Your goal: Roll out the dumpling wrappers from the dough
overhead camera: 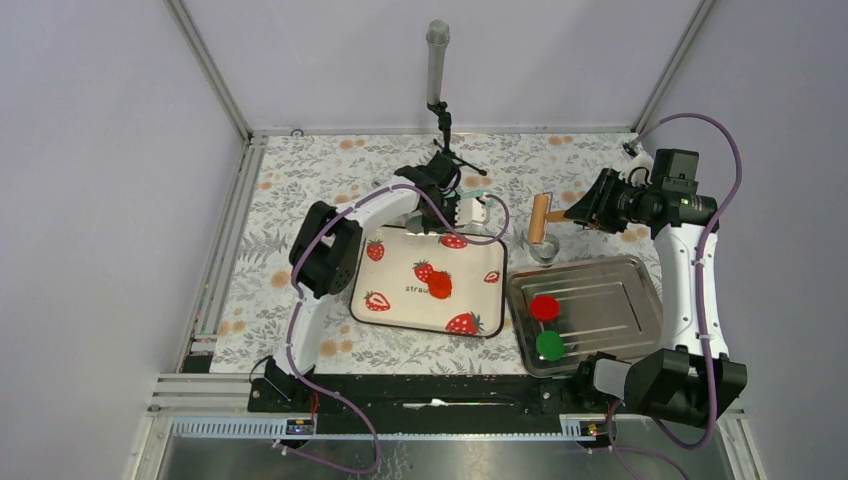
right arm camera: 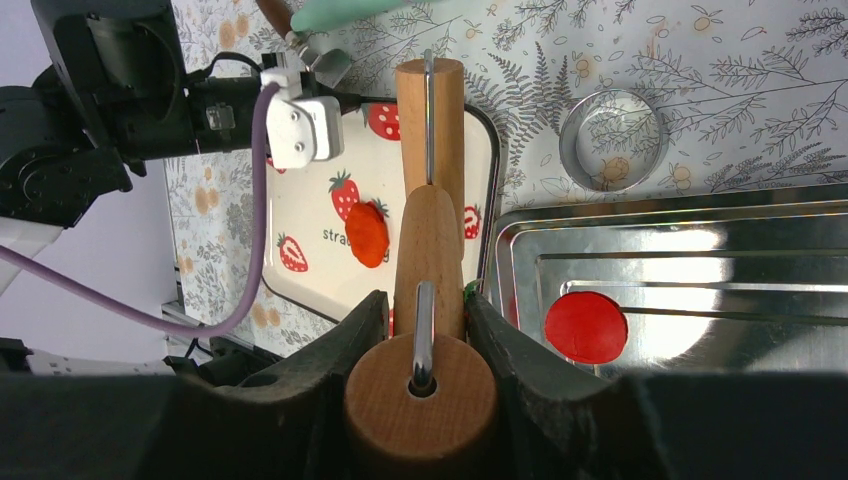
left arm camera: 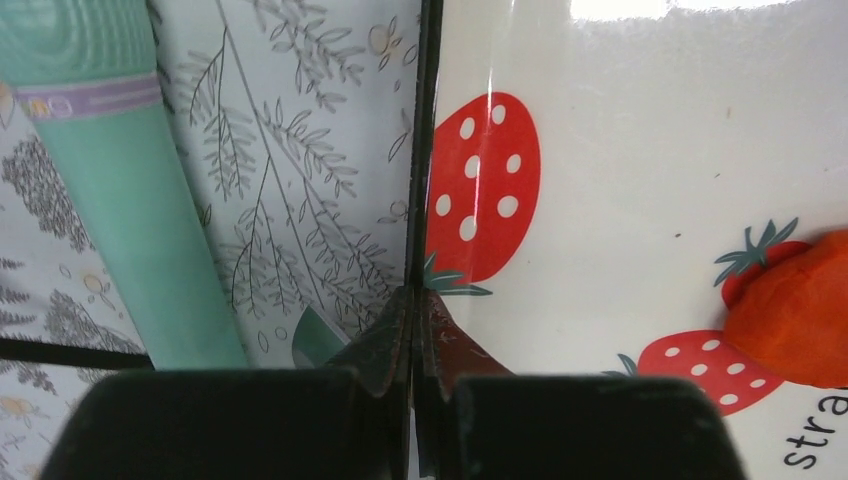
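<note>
The dough (overhead camera: 440, 285) is a small orange-red lump lying mid-way on the strawberry-print tray (overhead camera: 400, 300); it also shows at the right edge of the left wrist view (left arm camera: 795, 310) and in the right wrist view (right arm camera: 368, 233). My left gripper (overhead camera: 468, 212) (left arm camera: 415, 300) is shut on the tray's far rim (left arm camera: 424, 150). My right gripper (overhead camera: 565, 215) (right arm camera: 425, 310) is shut on the handle of a wooden rolling pin (overhead camera: 538, 218) (right arm camera: 430, 110), held above the cloth behind the metal tray. The dumpling wrappers are on the metal tray.
A metal tray (overhead camera: 630, 300) (right arm camera: 700, 230) at the right holds a crimson disc (overhead camera: 544, 308) (right arm camera: 586, 327) and a green disc (overhead camera: 550, 346). A metal ring cutter (overhead camera: 543, 250) (right arm camera: 612, 139) sits behind it. A mint-green tool (left arm camera: 120, 200) lies beside the strawberry tray.
</note>
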Robot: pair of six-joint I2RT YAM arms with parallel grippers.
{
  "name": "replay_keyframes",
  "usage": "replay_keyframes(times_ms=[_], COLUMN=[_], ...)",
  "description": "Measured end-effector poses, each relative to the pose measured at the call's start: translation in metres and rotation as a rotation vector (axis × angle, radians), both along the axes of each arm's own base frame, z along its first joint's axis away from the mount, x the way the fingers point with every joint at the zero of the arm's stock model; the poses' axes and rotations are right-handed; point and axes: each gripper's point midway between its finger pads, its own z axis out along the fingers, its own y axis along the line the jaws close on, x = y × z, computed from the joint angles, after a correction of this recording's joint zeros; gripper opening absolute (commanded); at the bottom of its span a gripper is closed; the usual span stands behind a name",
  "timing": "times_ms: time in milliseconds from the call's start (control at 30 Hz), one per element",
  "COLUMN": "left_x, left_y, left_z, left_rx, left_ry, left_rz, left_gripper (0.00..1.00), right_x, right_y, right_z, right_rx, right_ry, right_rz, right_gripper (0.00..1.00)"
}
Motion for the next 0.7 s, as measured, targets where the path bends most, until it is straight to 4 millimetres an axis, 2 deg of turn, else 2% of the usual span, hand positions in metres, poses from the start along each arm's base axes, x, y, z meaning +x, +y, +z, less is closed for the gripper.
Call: replay_keyframes(times_ms=[233, 367, 467, 533, 600, 700], left_x=[0.005, -0.001, -0.012, -0.024, -0.031, -0.051], left_y=[0.009, 0.012, 0.015, 0.018, 0.021, 0.027], left_z=[-0.002, -0.002, -0.001, 0.011, 0.032, 0.082], left_rx=[0.002, -0.004, -0.030, -0.094, -0.172, -0.341], left_ry=[0.017, 0.028, 0.056, 0.078, 0.069, 0.037], left_rz=[0.082, 0.109, 0.131, 0.154, 0.170, 0.194], left_gripper=[0.00, 0.33, 0.50, 0.58, 0.60, 0.61], right_x=[0.000, 0.000, -0.002, -0.006, -0.007, -0.007], right_y=[0.000, 0.000, 0.002, 0.005, 0.008, 0.021], right_z=[-0.001, -0.004, -0.011, -0.018, -0.025, -0.039], right_rx=[0.001, 0.000, 0.009, 0.024, 0.033, 0.038], right_ry=[0.001, 0.002, 0.016, 0.038, 0.063, 0.112], right_rz=[0.000, 0.004, 0.013, 0.023, 0.034, 0.086], right_gripper=[0.00, 0.00, 0.00, 0.00, 0.00, 0.00])
